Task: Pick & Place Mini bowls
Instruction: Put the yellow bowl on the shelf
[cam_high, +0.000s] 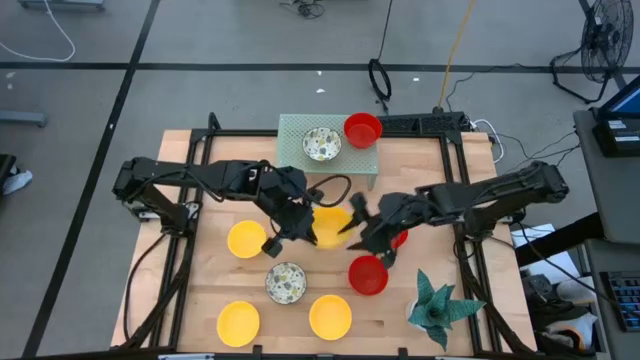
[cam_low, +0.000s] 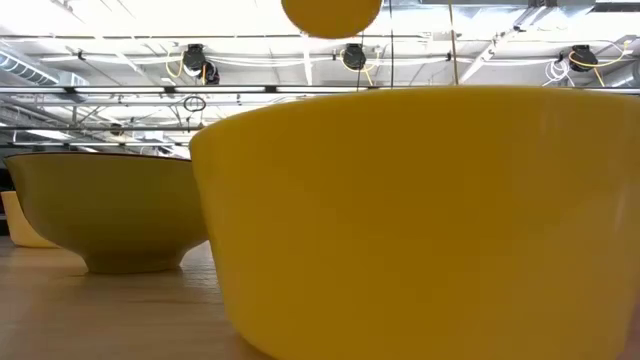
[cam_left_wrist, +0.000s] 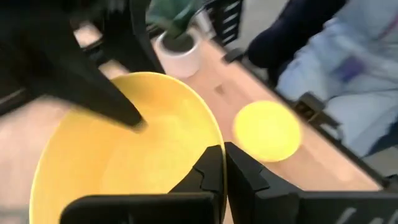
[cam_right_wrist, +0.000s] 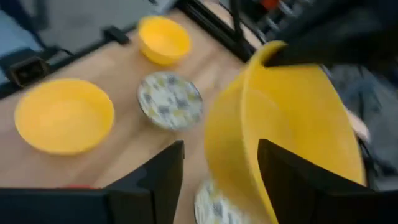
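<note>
Where the two grippers meet over the middle of the table (cam_high: 200, 150), a yellow bowl (cam_high: 330, 226) sits between them, with the left gripper (cam_high: 300, 228) on its left rim and the right gripper (cam_high: 352, 226) at its right rim. In the left wrist view the left gripper's fingers (cam_left_wrist: 211, 171) are pressed nearly together with the bowl's thin rim pinched between them. In the right wrist view the right gripper's fingers (cam_right_wrist: 163, 174) stand wide apart, with the bowl's wall between them and not clamped. The bowl is plain bright yellow, round and deep-walled, and it hangs tilted in the right wrist view. Both arms reach inward from the table's sides, bent low at the elbow. Around them lie other yellow bowls (cam_high: 246, 240), two speckled bowls (cam_high: 286, 283) and two red bowls (cam_high: 367, 275) on the wood. A third speckled bowl (cam_high: 322, 144) and a third red bowl (cam_high: 362, 129) rest on the pale green rack (cam_high: 292, 128) at the far edge, and a plant (cam_high: 436, 308) stands near the right front corner.
</note>
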